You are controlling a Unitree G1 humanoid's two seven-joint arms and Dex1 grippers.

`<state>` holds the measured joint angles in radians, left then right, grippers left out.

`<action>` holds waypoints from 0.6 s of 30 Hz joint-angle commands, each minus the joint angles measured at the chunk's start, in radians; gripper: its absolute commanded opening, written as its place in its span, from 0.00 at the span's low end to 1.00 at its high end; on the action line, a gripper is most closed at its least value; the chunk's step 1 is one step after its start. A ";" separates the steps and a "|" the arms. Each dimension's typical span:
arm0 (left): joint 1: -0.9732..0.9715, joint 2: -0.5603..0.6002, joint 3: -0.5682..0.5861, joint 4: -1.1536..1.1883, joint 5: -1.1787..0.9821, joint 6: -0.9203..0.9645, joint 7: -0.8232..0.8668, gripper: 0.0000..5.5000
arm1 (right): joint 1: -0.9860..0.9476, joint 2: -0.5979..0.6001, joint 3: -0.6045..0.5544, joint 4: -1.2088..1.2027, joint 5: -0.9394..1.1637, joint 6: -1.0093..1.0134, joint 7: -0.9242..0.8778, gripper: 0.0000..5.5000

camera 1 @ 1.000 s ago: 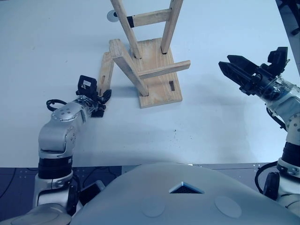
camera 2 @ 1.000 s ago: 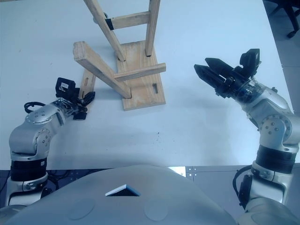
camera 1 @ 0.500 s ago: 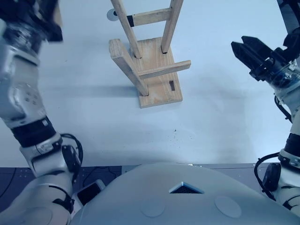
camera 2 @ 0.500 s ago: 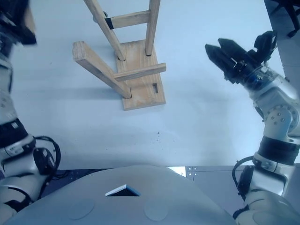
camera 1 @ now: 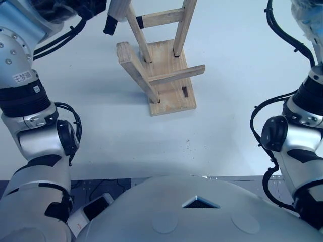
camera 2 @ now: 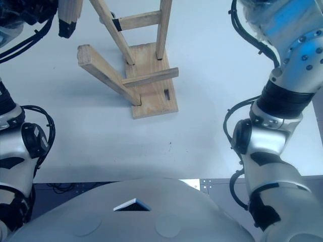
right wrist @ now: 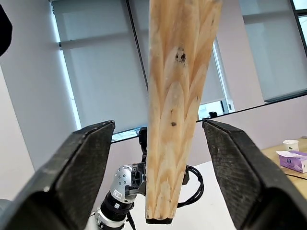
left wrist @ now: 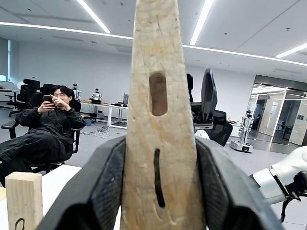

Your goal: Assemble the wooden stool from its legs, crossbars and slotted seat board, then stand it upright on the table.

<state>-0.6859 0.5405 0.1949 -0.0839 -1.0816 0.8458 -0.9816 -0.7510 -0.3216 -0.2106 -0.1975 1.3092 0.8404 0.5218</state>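
The slotted seat board (camera 1: 170, 98) lies flat on the white table with its legs pointing up. Two legs (camera 1: 180, 27) joined by a crossbar (camera 1: 160, 19) stand in it. A third leg (camera 1: 135, 66) leans out to the left, with a second crossbar (camera 1: 177, 74) sticking out from it, its other end free. One slot (camera 1: 185, 92) is bare. My left gripper (left wrist: 160, 143) is raised at the far left and shut on a loose leg (camera 1: 119, 7). My right gripper (right wrist: 157, 127) is open, its fingers (right wrist: 88, 167) spread on either side of a wooden leg (right wrist: 180, 96) without touching it.
Bare table (camera 1: 227, 116) spreads right of and in front of the stool, down to the near edge (camera 1: 151, 177). A small dark speck (camera 1: 189, 140) lies in front of the board. Another robot (right wrist: 129, 191) stands in the room behind.
My left gripper lifted the loose leg off the table beside the seat board and carried it up high. My right gripper rose from the table's right side out of the head views.
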 commanded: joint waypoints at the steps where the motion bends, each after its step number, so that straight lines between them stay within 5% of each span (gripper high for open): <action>1: -0.006 -0.009 0.000 -0.025 -0.018 0.008 -0.012 0.37 | -0.024 0.030 0.026 -0.006 0.026 0.009 -0.029 0.61; 6: 0.010 -0.011 -0.004 -0.043 -0.020 0.011 -0.010 0.37 | -0.039 0.077 0.054 0.007 0.022 -0.004 -0.051 0.61; 13: 0.021 -0.013 -0.008 -0.055 -0.023 0.021 -0.006 0.37 | -0.040 0.100 0.067 0.015 0.023 -0.006 -0.058 0.39; 18: 0.017 -0.009 -0.010 -0.050 -0.023 0.029 -0.010 0.37 | -0.035 0.095 0.067 0.019 0.018 -0.006 -0.048 0.37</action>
<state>-0.6673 0.5255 0.1918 -0.1291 -1.1001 0.8590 -0.9886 -0.7673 -0.2421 -0.1481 -0.1831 1.3252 0.8324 0.4711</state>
